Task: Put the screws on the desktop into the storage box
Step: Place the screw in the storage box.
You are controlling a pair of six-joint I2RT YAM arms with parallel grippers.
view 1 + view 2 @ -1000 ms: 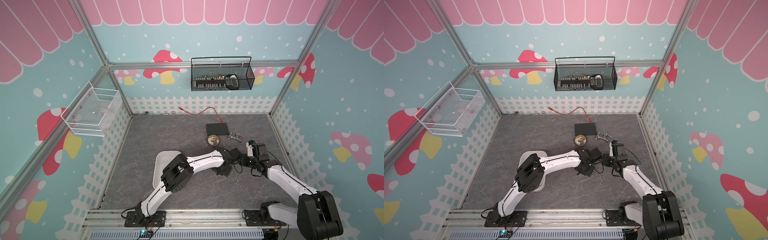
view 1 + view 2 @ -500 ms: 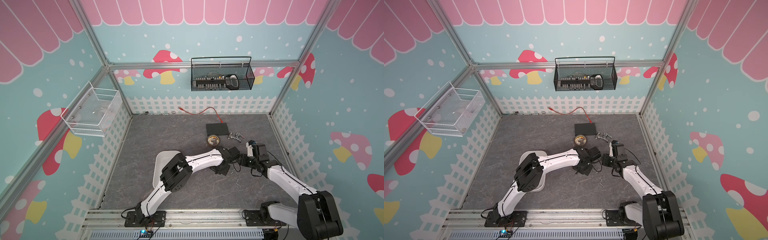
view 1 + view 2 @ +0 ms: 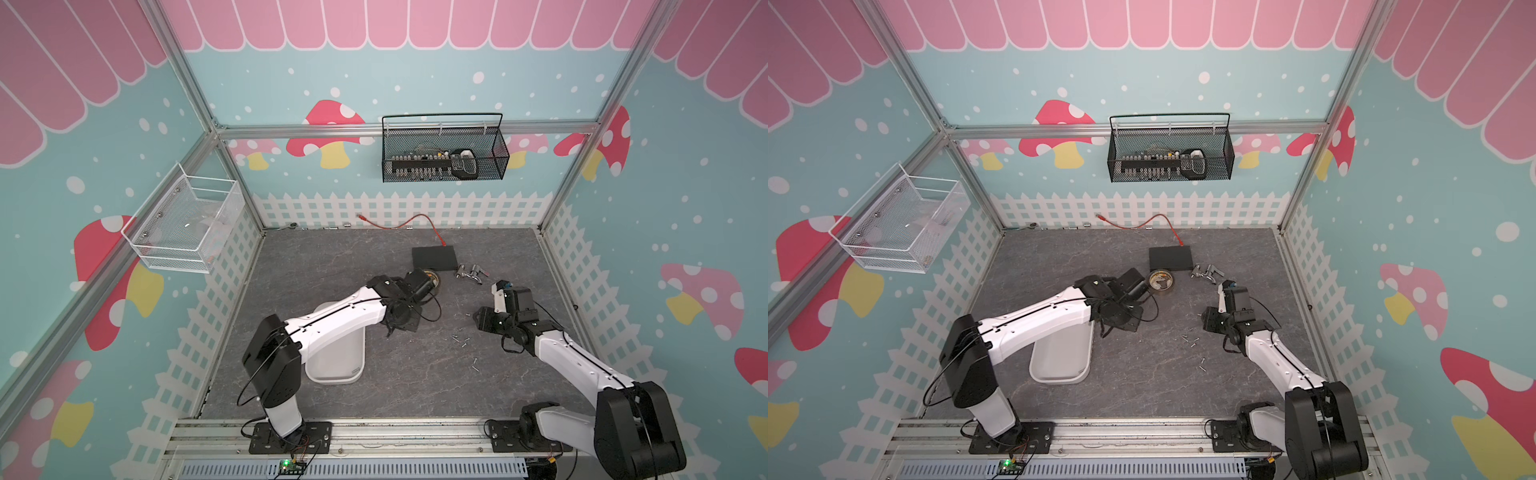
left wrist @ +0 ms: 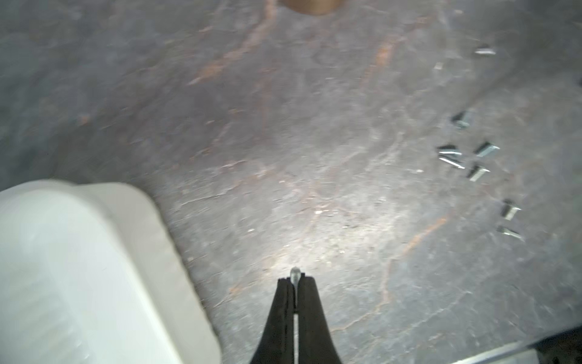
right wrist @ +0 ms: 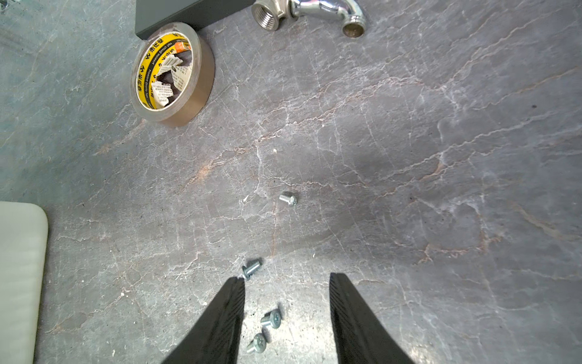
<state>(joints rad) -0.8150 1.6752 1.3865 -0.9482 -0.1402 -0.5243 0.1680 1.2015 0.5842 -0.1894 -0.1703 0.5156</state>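
Several tiny silver screws (image 5: 288, 199) dot the veined grey counter (image 3: 332, 257); left hand (image 4: 294, 280) pinches a seemingly threaded screw (image 4: 295, 272); right hand (image 5: 287, 277) spread.

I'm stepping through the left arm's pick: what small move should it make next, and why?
Probably swing the left gripper across until it is over the storage box. It is shut on one screw, whose end shows between the tips, and it hangs over bare desktop beside the box's corner.
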